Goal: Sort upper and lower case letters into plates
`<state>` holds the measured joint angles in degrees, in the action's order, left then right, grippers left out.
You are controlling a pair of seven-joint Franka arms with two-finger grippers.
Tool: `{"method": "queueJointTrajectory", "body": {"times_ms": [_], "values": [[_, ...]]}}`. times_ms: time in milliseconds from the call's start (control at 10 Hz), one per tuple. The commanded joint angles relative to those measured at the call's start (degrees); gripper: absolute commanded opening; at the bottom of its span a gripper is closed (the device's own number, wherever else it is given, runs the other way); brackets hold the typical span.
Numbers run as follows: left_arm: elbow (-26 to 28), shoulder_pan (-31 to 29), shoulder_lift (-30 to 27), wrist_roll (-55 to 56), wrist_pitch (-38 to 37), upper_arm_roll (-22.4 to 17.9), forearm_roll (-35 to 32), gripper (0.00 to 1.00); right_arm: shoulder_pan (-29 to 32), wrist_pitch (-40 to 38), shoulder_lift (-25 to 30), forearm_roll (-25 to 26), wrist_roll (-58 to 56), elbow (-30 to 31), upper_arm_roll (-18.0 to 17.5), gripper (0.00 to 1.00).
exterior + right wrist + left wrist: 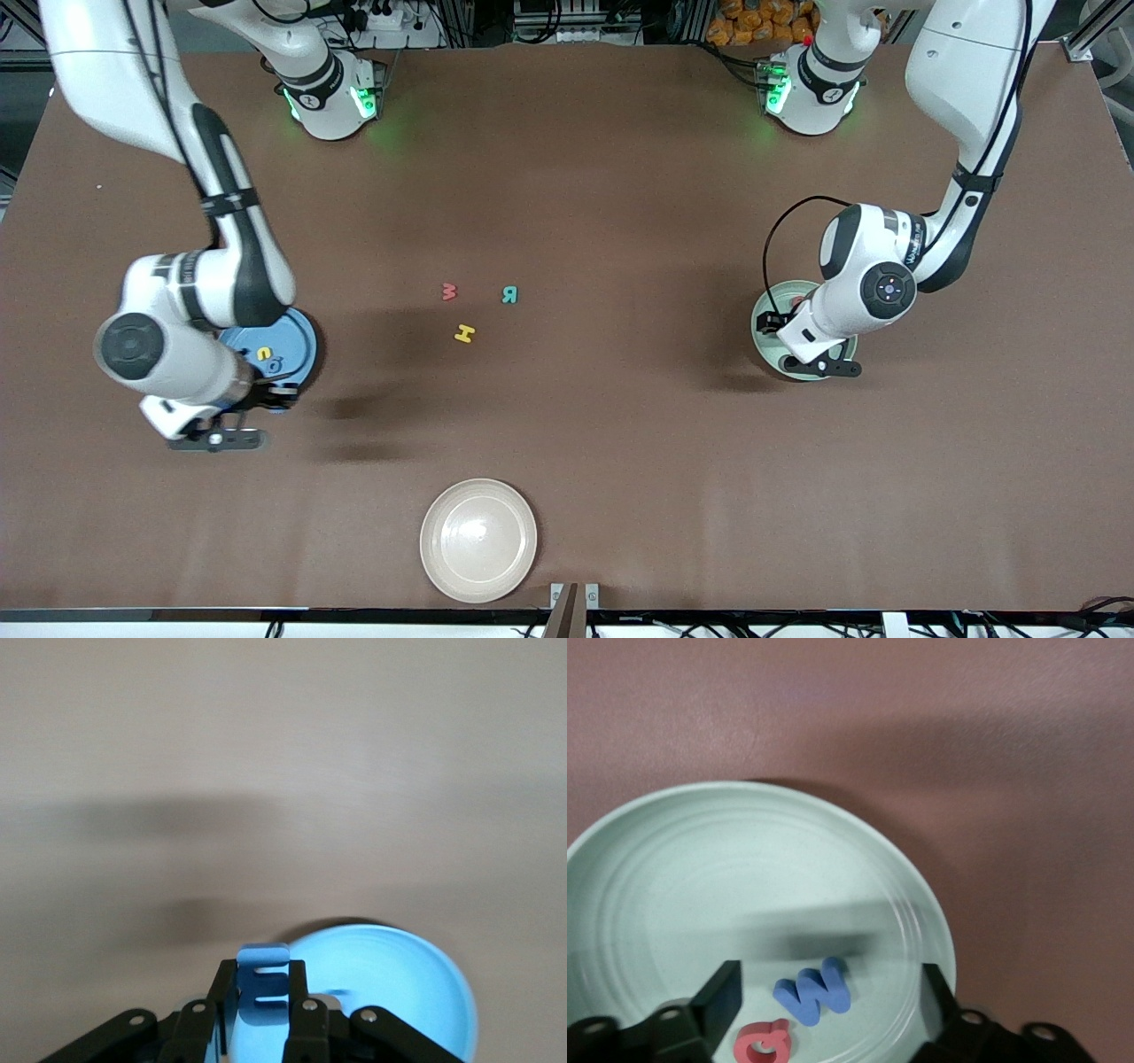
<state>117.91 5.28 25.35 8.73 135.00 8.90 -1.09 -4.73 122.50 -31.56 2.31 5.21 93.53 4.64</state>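
The left gripper [824, 997] stood apart over the green plate [700, 868], two letters inside. The right gripper [263, 997] clamped a blue letter [263, 979] above the blue plate [416, 983]. Three letters [464, 333] remained mid-tabletop.

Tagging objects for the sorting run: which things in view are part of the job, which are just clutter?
Job: sky blue plate; mint green plate; loose letters: red, teal, yellow; blue letter in right gripper; blue W under left gripper.
Lying about: cream-white plate.
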Motion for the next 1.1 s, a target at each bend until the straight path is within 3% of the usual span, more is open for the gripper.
{"method": "queueJointTrajectory", "body": {"times_ms": [0, 300, 400, 500, 600, 800, 1000], "values": [[-1.4, 2.1, -1.4, 0.7, -0.2, 0.0, -0.3, 1.00, 5.7, 0.0, 1.9, 0.4, 0.3, 4.4, -1.1, 0.00], [-5.9, 3.5, -1.7, 5.8, -3.5, 0.6, -0.3, 1.00, 5.7, -5.6, 1.8, -0.4, 1.1, 6.3, -1.4, 0.00], [-8.2, 4.2, -1.7, 7.1, -5.9, 0.9, -0.3, 1.00, 5.7, -7.5, 2.2, -0.5, 1.2, 7.2, -1.6, 0.07], [-9.7, 4.7, -1.7, 9.2, -7.6, 1.0, -0.3, 1.00, 5.7, -7.9, 2.6, -0.5, 1.1, 7.5, -1.6, 0.72], [-10.8, 5.9, -1.5, 10.2, -8.1, 1.0, -0.4, 1.00, 5.9, -8.0, 2.8, -0.5, 1.0, 7.5, -1.5, 1.00], [-11.7, 8.2, -1.5, 12.9, -8.1, 1.0, -0.5, 1.00, 5.9, -7.6, 3.0, -0.5, 0.9, 7.4, -1.5, 1.00], [-16.6, 13.2, 1.1, 19.5, -8.0, 0.9, -0.6, 1.00, 5.9, -7.3, 3.6, -0.5, 0.9, 7.6, -1.5, 1.00]]}}
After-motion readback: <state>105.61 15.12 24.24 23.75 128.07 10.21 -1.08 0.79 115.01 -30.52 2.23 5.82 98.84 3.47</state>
